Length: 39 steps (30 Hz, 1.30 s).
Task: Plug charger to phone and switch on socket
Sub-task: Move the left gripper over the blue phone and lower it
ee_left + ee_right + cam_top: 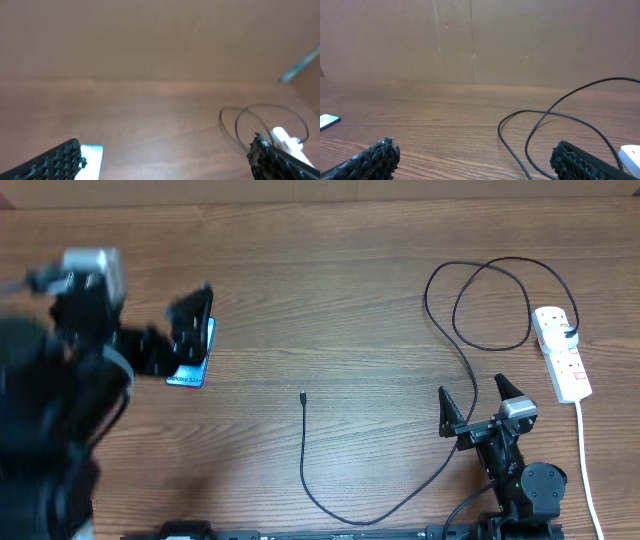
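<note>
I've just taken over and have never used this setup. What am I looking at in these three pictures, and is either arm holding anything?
Two robot arms work at a wooden table. The overhead view looks straight down. The other two views come from a camera on each wrist, with that arm's black fingers at the bottom corners. The left end effector hovers open by the phone. The right end effector is open near the socket. The black charger loops from the socket, and its plug tip lies free mid-table. Nothing is held.
</note>
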### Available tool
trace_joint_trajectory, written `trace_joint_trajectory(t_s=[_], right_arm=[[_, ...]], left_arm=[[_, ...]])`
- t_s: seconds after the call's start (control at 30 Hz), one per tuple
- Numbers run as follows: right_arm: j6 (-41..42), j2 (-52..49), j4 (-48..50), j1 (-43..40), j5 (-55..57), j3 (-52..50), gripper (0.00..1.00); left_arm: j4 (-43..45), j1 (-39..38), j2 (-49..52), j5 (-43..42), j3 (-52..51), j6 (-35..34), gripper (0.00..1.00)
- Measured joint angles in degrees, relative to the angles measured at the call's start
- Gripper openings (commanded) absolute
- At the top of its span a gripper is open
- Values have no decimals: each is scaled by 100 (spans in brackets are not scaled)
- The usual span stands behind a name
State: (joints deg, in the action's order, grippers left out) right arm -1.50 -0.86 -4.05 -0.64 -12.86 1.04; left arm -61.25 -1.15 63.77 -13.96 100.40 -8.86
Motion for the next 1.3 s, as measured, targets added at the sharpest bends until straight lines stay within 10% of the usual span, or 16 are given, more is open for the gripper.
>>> trace_joint_trajectory(t_s=[0.37,0.53,0.7,0.97,1.13,1.3], right_arm=[[2,0,2,0,-4,0,100],[0,0,2,0,-2,0,100],[-2,0,2,0,-2,0,100],[2,0,0,0,0,0,100],[0,0,0,-2,0,0,100],[0,0,0,-2,-2,0,100]], left_arm=[[-1137,0,2302,-44,839,31,100],[-1534,0,3027,-44,841,48,39],[-1864,0,3567,-46,841,87,4],[-2146,0,4199,-39,841,133,7],[-2166,0,4511,236,841,153,89],[-2245,0,4776,1008,841,153,99]])
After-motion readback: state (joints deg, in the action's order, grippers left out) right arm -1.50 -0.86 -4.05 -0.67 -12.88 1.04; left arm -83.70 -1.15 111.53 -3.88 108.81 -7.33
